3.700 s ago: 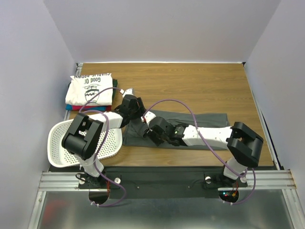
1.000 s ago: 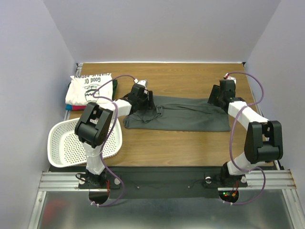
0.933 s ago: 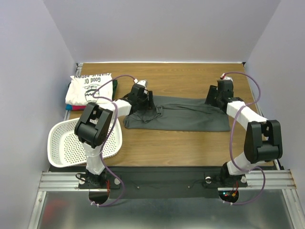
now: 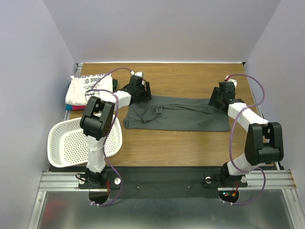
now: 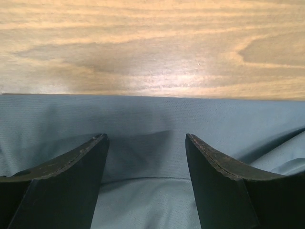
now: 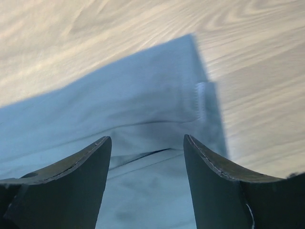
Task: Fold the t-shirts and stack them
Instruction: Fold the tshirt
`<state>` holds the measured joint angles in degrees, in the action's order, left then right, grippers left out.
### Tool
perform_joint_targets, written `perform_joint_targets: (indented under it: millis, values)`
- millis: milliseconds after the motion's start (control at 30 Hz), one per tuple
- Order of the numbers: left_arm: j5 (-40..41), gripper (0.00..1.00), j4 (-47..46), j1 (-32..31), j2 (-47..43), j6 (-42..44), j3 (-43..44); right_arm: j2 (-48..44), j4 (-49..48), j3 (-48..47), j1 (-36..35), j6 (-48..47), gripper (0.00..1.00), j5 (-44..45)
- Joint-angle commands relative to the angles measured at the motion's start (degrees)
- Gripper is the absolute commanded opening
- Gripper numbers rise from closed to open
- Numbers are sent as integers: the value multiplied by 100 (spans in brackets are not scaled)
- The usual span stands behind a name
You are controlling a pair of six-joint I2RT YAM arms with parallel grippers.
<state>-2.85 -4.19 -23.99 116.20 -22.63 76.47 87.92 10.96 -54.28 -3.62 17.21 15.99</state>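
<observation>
The tee (image 4: 183, 114) in the centre is plain dark grey, and it looks more bluish in the wrist views. At the upper left, the white tee (image 4: 89, 90) has dark print and letters. Under it show edges of a red tee (image 4: 72, 106) and a blue tee (image 4: 68, 109). The basket (image 4: 64, 143) is white with a pattern of small holes. The table (image 4: 190, 78) is brown wood with grain.

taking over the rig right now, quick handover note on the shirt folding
Left gripper: open, over the grey t-shirt near its far edge, left end; nothing held.
Right gripper: open over the shirt's far right corner; nothing held.
Done: white printed tee tops the folded stack, far left.
Left to do: grip both far corners, finish folding the grey shirt, add it to the stack.
</observation>
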Motion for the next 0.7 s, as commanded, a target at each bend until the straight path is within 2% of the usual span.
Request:
perform_joint_targets:
  millis: [0,133,500,667]
  values:
    - [-171,77,-188,52,-107,-39,-140,-451,151,189,334,133,68,273]
    - [-233,77,-275,70,-133,-39,-255,-522,178,286,598,151,68,151]
    - [-286,77,-329,87,-177,-57,-325,93,-23,181,827,177,66,-201]
    - [-295,77,-320,96,-151,-57,-316,479,-208,14,871,125,59,-237]
